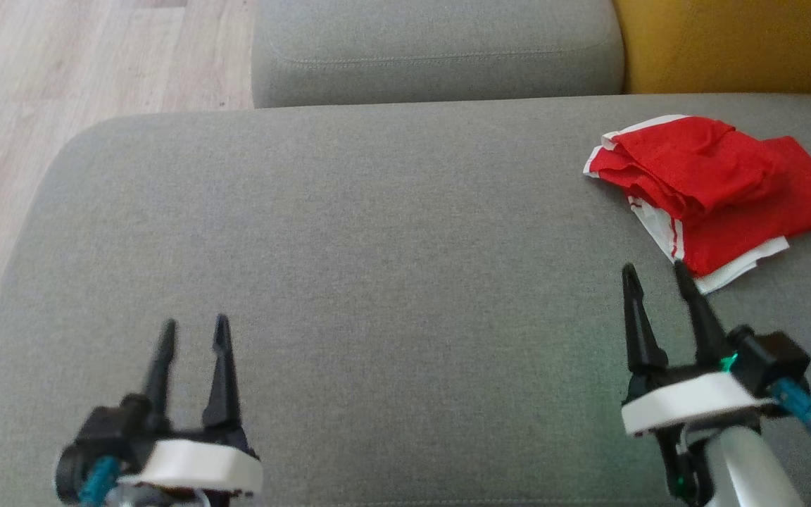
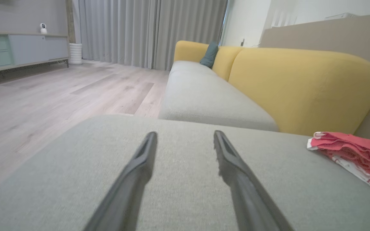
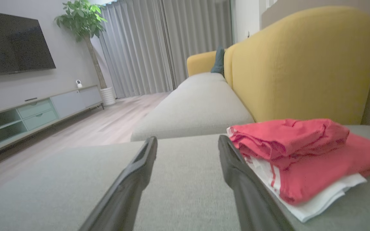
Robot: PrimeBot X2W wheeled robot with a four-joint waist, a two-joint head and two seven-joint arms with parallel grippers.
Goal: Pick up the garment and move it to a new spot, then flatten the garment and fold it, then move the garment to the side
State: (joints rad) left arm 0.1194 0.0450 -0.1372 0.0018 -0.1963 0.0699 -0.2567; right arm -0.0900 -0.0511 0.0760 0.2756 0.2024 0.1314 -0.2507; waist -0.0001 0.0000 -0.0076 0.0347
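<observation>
Head view puts the garment [image 1: 719,190], a red-and-white bundle loosely folded over itself, in the back right corner of the grey sofa cushion [image 1: 377,246], close under the yellow backrest [image 1: 729,42]. Its long axis runs roughly along the cushion's back edge, slanting a little towards the right edge. The near white hem lies just ahead and slightly right of the right arm's jaws, which stand wide open with nothing in them (whether one fingertip [image 1: 680,271] brushes the cloth, I cannot tell). That arm is plainly the nearer. The left arm's jaws, likewise spread and empty, hover at the front left, well apart from the cloth. Beyond the cushion's back edge sits a second grey seat [image 1: 434,49], and pale wooden floor [image 1: 60,105] lies off its left edge.
</observation>
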